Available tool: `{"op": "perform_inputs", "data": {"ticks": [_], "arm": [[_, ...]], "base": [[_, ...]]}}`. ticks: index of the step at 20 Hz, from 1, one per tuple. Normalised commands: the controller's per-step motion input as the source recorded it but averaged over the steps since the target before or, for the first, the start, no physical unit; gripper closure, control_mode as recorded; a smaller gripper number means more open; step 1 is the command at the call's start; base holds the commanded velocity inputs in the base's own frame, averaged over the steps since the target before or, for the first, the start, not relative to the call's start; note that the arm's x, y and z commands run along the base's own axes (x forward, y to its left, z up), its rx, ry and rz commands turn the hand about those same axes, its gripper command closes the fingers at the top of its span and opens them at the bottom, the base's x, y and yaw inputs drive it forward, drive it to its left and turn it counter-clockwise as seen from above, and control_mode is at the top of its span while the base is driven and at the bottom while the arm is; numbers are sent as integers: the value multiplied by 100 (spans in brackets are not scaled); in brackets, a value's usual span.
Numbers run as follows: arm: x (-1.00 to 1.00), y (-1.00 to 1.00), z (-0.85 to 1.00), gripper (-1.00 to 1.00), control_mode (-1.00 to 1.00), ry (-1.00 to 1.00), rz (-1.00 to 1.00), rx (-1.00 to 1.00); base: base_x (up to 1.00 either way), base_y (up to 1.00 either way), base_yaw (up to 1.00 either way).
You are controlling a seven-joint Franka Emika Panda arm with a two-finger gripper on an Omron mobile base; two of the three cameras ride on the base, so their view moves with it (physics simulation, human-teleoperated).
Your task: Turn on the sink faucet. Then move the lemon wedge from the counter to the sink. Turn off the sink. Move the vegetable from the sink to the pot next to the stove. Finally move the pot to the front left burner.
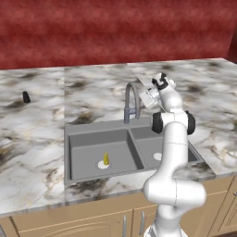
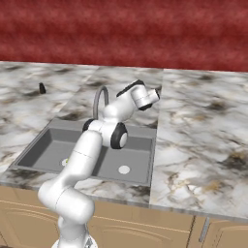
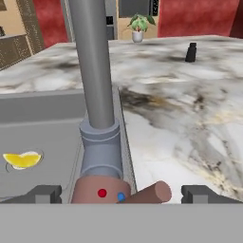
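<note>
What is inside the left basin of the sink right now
A small yellow lemon wedge sits in the sink's left basin, on or right beside the white round drain. No water is visible. In the right base view, the arm covers part of that basin.

light: even, bright, no clear source | shadows: faint shading inside the sink [image 1: 83, 139], none cast beside it | glare: none | sharpness: counter [image 1: 37, 134] veins soft and smeared around the sink | close faucet [image 3: 95, 71] slightly blurred | edge distortion: none
</note>
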Motion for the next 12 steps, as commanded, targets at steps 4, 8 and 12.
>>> {"op": "perform_inputs", "data": {"ticks": [4,8,12], "arm": [[0,59,1,-100,-100,0,1,-5],[1,25,0,-100,-100,0,2,-1],[12,-12,0,-100,-100,0,3,0]], "base": [[0,0,0],[0,0,0],[0,0,0]]}}
